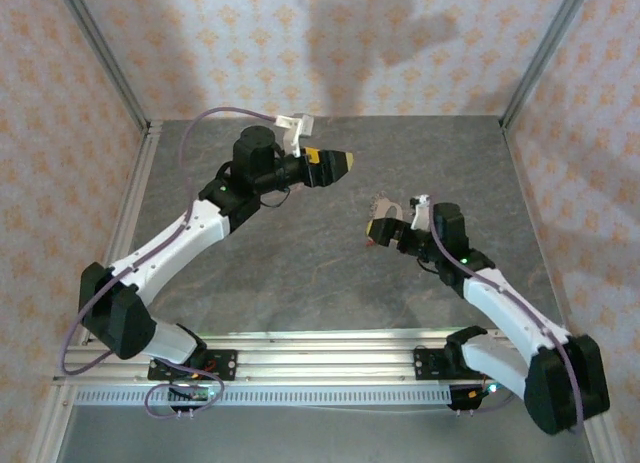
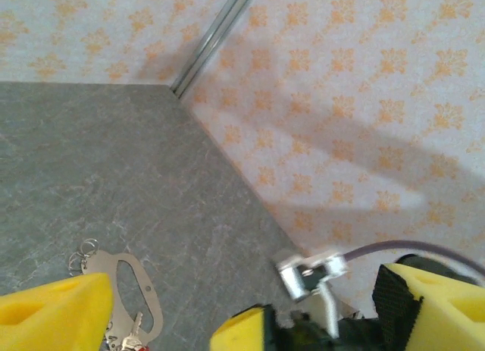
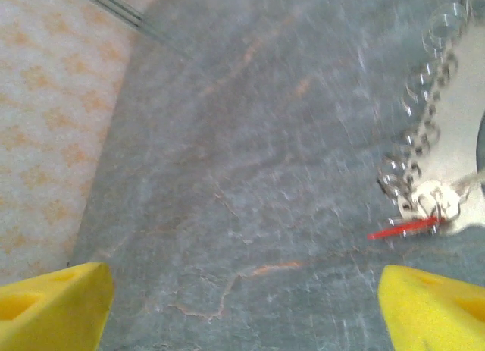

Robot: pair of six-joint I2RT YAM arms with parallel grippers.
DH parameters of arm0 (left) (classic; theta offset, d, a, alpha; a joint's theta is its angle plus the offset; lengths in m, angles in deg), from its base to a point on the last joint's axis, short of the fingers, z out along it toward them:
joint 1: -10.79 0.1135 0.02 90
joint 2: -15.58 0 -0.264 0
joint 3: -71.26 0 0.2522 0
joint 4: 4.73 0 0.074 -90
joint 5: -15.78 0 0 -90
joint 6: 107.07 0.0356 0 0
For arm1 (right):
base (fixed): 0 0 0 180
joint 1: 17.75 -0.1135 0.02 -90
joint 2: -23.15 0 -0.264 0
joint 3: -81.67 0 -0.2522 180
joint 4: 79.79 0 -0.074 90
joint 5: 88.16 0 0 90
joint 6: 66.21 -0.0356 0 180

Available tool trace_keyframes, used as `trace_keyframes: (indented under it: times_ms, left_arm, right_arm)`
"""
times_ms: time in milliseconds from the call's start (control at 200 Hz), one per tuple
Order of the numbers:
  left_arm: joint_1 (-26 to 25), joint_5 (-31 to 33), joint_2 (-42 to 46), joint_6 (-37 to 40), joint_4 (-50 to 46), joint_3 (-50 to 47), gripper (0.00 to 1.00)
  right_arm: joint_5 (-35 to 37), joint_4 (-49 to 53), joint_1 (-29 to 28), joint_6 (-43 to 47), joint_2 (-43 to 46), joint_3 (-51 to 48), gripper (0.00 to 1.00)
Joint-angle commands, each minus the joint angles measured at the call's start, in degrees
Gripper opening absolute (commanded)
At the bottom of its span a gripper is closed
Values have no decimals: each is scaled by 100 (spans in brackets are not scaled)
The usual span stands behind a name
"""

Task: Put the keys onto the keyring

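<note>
No legible text, label, brand, number or sign. The walls (image 1: 200,43) carry a repeating orange ornament, not writing.

Matt grey stone-look table (image 1: 300,273), pale smooth metal keyring (image 2: 120,264), red plastic key (image 3: 405,228)

Left arm (image 1: 170,243), right arm (image 1: 510,308): white shells, black joints, yellow foam fingertips (image 2: 53,313), purple cables (image 1: 222,110), green indicator light (image 1: 464,259).
</note>
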Motion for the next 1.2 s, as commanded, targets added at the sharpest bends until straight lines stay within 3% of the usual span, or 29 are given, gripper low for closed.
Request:
trace_keyframes:
  times_ms: [0, 170, 310, 405, 621, 801, 926, 1116, 1196]
  left_arm:
    - [-19, 562, 422, 145, -198, -119, 91]
    - [3, 2474, 1193, 683, -440, -741, 92]
    - [174, 4307, 1940, 1723, 145, -1623, 96]
    - [569, 4803, 2239, 2432, 451, -2153, 98]
    - [1914, 4893, 2408, 2581, 668, -3485, 98]
    - [2506, 4808, 1882, 2441, 1908, -4611, 98]
    - [2604, 4549, 1136, 2688, 2703, -4856, 97]
    - [3067, 3927, 490, 2601, 3609, -5046, 98]
    - [3252, 3641, 141, 2509, 3798, -4948, 98]
  right_arm:
    - [650, 833, 196, 341, 356, 593, 92]
    - [2242, 1063, 669, 286, 346, 1182, 94]
    - [3792, 688, 980, 217, 213, 1228, 99]
    - [4609, 129, 1197, 374, 25, 986, 100]
    - [5605, -570, 1691, 645, -467, 505, 100]
    - [6134, -1270, 1778, 1026, -843, -13, 100]
    - [6089, -2209, 1796, 1231, -1206, -456, 100]
    - [5676, -4718, 1796, 1514, -2192, -1406, 100]
    - [5430, -4910, 1813, 1665, -2515, -1325, 100]
